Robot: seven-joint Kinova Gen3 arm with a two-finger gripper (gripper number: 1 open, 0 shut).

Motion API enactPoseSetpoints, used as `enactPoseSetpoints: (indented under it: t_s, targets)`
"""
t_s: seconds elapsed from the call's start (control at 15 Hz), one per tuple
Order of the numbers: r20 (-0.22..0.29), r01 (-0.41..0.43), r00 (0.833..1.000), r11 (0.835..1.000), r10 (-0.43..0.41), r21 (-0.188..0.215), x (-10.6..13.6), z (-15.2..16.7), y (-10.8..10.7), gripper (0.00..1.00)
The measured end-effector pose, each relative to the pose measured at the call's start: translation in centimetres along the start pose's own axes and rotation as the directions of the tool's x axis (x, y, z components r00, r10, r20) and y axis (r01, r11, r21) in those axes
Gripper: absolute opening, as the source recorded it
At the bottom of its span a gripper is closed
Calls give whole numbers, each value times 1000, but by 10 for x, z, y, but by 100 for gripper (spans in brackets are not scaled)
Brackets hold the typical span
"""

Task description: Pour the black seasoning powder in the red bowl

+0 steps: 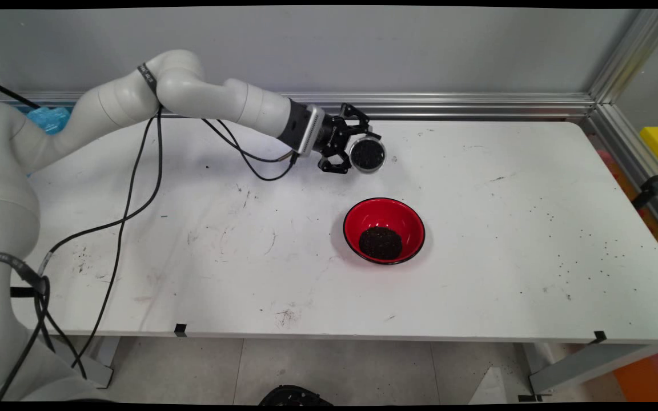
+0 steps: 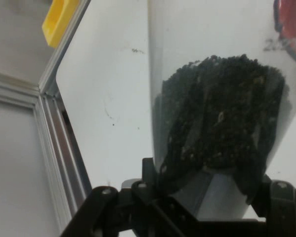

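A clear cup (image 1: 368, 154), partly filled with dark granules (image 2: 222, 123), is held between the fingers (image 1: 340, 166) of the gripper (image 1: 345, 147) in the upper middle of the main view, above the far part of the desk (image 1: 506, 240). In that view the cup is seen mouth-on from above, so it appears to be held roughly upright. In the hand view the cup fills the centre and right of the frame, and the fingers are pinched against its wall on both sides near the bottom edge.

A red bowl (image 1: 384, 230) stands on the desk below the cup in the main view, a little right of centre and well apart from it; a heap of the same dark grains (image 1: 381, 243) lies in its bottom. Its red rim is just caught in the upper right corner of the hand view.

As a judgement, a cup held roughly upright is best kept firmly clamped and turned slowly, since loose grains could spill; stray specks (image 1: 577, 251) are already scattered over the right of the desk.

One cup, one bowl and one gripper are counted.
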Motion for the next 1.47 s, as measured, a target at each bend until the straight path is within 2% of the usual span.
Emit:
enactPoseSetpoints:
  t_s: [0.33,0.73,1.07,1.47]
  targets:
    - [3,-105,994,994,105,16,4,11,1,0]
    - [10,-212,977,976,212,46,9,23,-2,0]
    - [37,-309,951,947,307,85,13,32,-7,0]
    - [62,-400,916,910,395,113,17,40,-10,0]
